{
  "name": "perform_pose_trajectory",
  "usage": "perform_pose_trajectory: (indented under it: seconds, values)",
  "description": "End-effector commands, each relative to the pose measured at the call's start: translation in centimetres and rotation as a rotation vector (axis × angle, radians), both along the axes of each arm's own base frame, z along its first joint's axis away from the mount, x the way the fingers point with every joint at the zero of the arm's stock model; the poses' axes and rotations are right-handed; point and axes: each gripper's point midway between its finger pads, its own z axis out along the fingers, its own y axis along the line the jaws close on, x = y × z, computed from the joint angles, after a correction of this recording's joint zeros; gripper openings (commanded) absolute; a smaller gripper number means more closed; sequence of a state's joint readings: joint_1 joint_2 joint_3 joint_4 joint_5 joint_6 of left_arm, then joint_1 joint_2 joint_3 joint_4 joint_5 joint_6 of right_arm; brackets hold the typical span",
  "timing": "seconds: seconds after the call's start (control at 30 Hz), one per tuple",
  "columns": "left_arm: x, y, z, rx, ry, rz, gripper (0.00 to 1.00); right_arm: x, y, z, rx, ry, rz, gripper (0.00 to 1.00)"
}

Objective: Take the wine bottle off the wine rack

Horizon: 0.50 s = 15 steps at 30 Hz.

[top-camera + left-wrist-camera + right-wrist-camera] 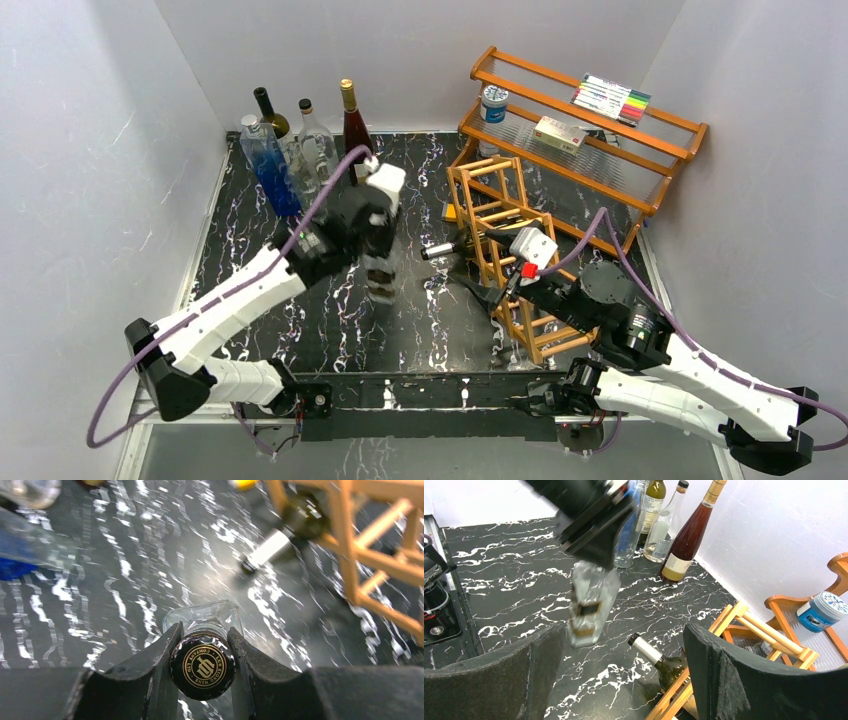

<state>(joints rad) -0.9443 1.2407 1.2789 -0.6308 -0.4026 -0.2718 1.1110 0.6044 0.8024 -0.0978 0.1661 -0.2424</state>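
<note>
Presently the wine bottle is seen lying in the wine rack, neck sticking out. Left of the rack, a clear bottle is clamped by the left gripper; the right gripper is held wide beside it.

dark green wine bottle lies in orange-brown lattice wine rack, silver-capped neck protruding.

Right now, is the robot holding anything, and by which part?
The left gripper grips the clear bottle by its black cap. The right gripper is open, empty.
</note>
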Motion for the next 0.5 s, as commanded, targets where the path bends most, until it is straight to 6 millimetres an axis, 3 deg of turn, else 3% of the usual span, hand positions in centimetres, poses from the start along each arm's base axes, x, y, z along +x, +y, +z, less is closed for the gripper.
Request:
perform_pose_trajectory:
  seconds: [0.0, 0.13, 0.23, 0.47]
  values:
    - [7.3, 3.6, 8.4, -0.097, -0.223, 0.106, 0.00, 0.4, -0.3, 1.2, 0.030, -0.025, -0.029, 0.98]
    - [13.1, 6.1, 10.2, -0.157, -0.263, 0.179, 0.00, 0.6, 0.1, 0.8, 0.020, -0.014, -0.025, 0.98]
    - [17.5, 7.7, 9.9, -0.191, -0.260, 0.219, 0.00, 0.5, 0.4, 0.6, 0.014, -0.005, -0.017, 0.98]
    - [24.4, 11.2, 8.9, -0.193, -0.265, 0.299, 0.00, 0.4, 0.9, 0.0, 0.006, 0.018, 0.000, 0.98]
